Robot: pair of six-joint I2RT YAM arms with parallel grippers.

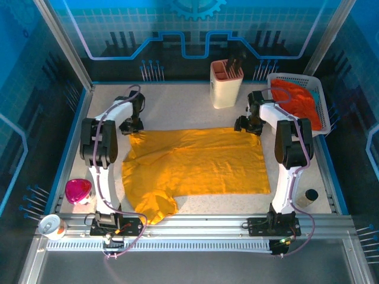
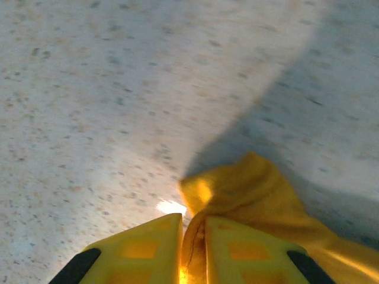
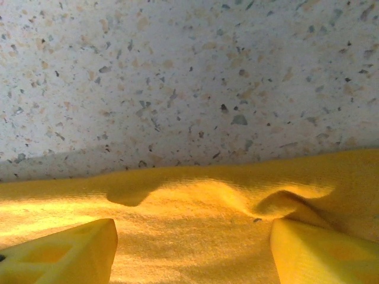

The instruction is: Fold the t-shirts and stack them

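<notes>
I have the mustard-yellow t-shirt (image 1: 195, 163) lying spread across the middle of the top frame, its far hem running between the two arms and a sleeve bunched toward the lower left. My left gripper (image 2: 192, 223) sits at the hem's upper-left corner, and the left wrist view shows its jaws pressed together with a peak of yellow cloth pinched between them. My right gripper (image 3: 192, 236) is at the upper-right corner, jaws spread wide and straddling the hem where it ripples against the speckled table (image 3: 177, 71); nothing is gripped there. The orange-red t-shirt (image 1: 296, 102) lies in the white basket (image 1: 290, 76) at the upper right. To do this step well, I judge I should lower the right fingertips until they press the cloth and close on the raised ripple so both layers come up. Only then would I lift both corners together, level, and draw them toward the bottom of the frame so the fold lands square rather than skewed.
</notes>
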